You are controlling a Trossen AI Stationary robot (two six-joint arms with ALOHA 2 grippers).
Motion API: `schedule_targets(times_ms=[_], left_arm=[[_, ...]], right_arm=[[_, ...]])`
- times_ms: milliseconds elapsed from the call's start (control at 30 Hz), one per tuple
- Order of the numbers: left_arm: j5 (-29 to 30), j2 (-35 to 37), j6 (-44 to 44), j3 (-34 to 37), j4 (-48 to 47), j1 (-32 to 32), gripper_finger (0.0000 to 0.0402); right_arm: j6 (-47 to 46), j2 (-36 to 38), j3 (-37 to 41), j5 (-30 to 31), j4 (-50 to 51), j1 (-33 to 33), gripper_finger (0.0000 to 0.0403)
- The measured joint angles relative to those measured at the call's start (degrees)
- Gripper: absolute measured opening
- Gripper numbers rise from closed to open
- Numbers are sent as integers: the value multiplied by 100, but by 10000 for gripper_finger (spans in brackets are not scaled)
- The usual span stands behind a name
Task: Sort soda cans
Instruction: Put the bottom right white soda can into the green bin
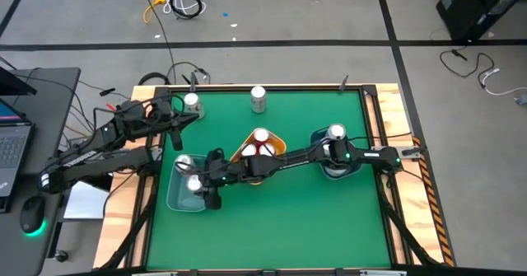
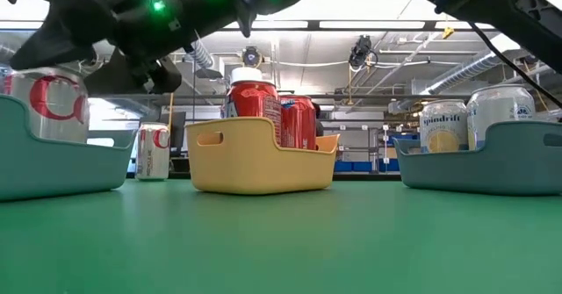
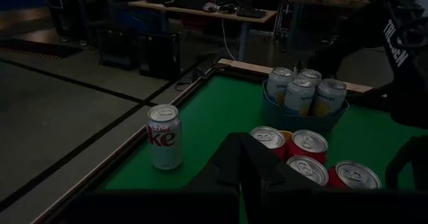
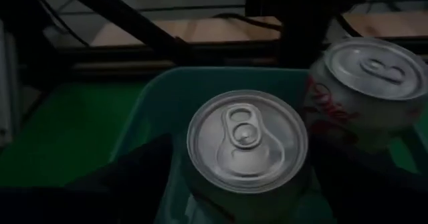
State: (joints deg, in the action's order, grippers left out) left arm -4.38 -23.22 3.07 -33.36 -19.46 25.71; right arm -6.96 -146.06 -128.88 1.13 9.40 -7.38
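Over the translucent blue-grey left bin (image 1: 174,195), my right gripper (image 1: 202,184) is closing on a silver soda can (image 4: 246,140). A second silver can with red lettering (image 4: 371,83) stands beside it in that bin. The yellow bin (image 1: 277,147) holds red cans (image 3: 309,144). The right bin (image 1: 323,170) holds pale cans (image 3: 304,90). One silver can (image 1: 258,99) stands on its base near the table's far edge, and another (image 1: 191,103) stands at the far left corner. My left gripper (image 1: 175,132) hangs shut beside that corner can and touches nothing. My right gripper is closing around the silver can at its side wall just under the top rim (image 4: 200,177), one finger on each side. The fingers (image 4: 140,180) come from above, slanting down. The can stands upright inside the left bin; its base is hidden, so whether it rests there does not show.
The right arm (image 1: 296,156) stretches across the table over the yellow bin. Bare green mat (image 1: 280,226) lies toward the near edge. A wooden frame (image 1: 403,156) borders the table. A laptop and mouse (image 1: 33,218) sit off the table's left side, and cables lie on the floor beyond.
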Motion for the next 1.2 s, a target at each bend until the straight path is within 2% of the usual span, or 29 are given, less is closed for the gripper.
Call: schedule_targets(times_ms=[200,567,767,1067,1200], left_arm=[[-24,0,5,0,1,0,1],[-29,-3,20,0,27,0,1],[-354,-42,-10,0,17,0,1],[-711,-39,-91,0,0,0,1],[-888,-41,-133,-49,-146,-40,1]], right_arm=[[-101,0,1,-385,-187,-8,323],[-104,-9,273,-336,-448,19,319],[51,4,123,-284,-610,29,323],[258,57,-528,-606,-28,29,347],[516,430,-555,-659,935,34,323]])
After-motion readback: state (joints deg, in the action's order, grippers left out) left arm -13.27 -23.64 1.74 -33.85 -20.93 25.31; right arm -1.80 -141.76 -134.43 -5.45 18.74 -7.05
